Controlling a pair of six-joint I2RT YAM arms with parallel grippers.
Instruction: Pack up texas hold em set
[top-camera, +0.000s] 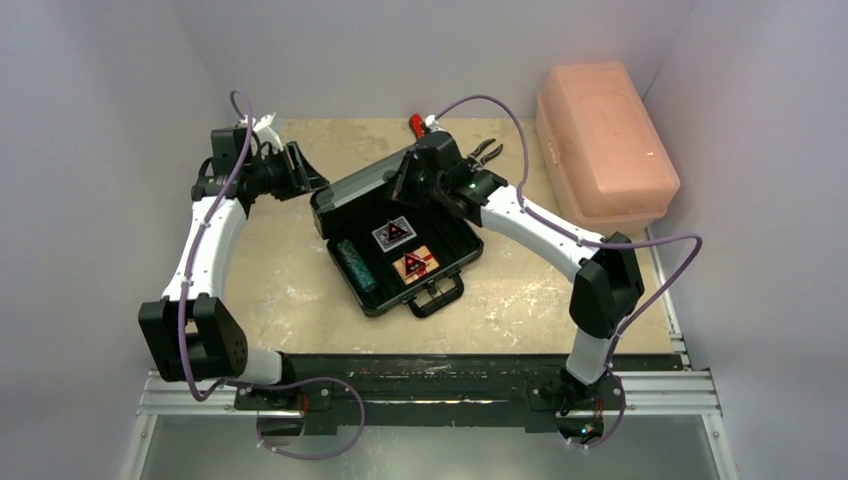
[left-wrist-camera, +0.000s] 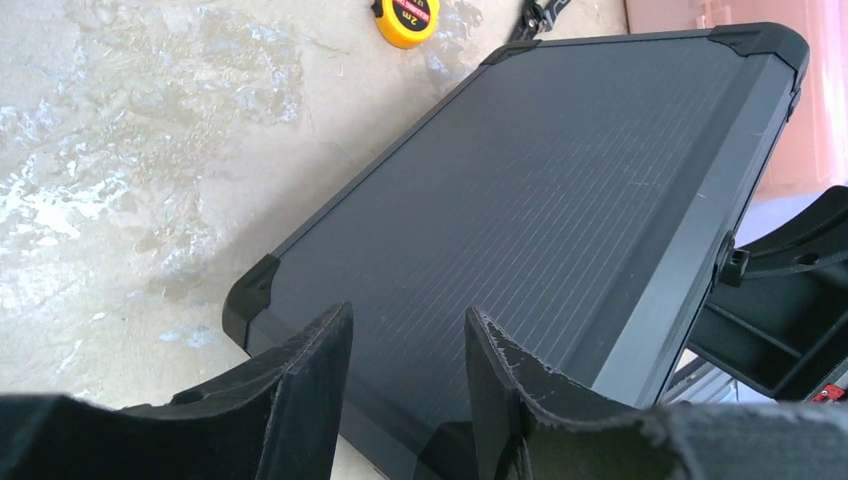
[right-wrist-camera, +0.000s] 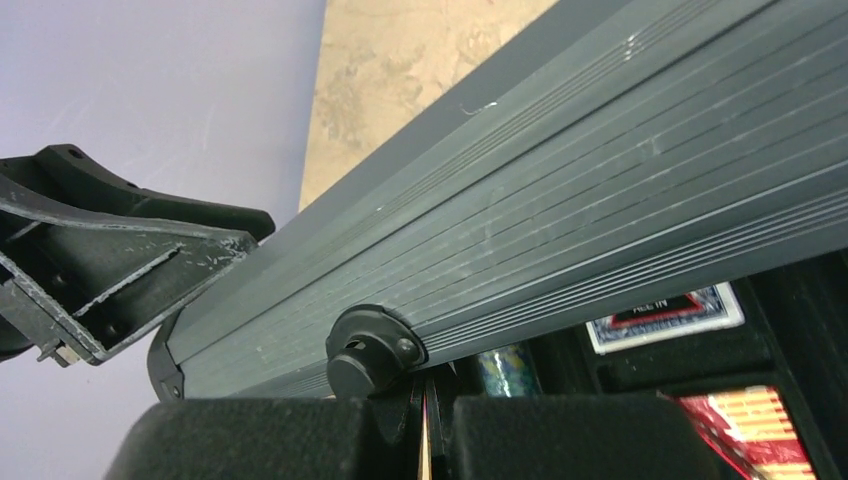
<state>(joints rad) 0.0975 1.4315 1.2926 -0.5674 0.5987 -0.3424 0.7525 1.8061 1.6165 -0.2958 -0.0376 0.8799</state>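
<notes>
Briefcase open at desk centre, lid half-raised. Your left gripper, jaws apart, behind lid; right gripper, pinched together, at latch rim. Lid stiff, slick, likely light: push rim, not ribbed face.

**Blotchy beige counter carries a case, a box and loose tools**

The beige, mottled counter bears a small black open briefcase near its middle. The left hand is at the lid's left corner and the right hand at the lid's upper edge. Just beyond the right hand lies a red-handled tool, and to that hand's right a pair of dark pliers. Farther right, well apart, a large pink plastic box rests by the wall. Ahead of the left hand, past the lid, lies a round yellow tape measure.
</notes>
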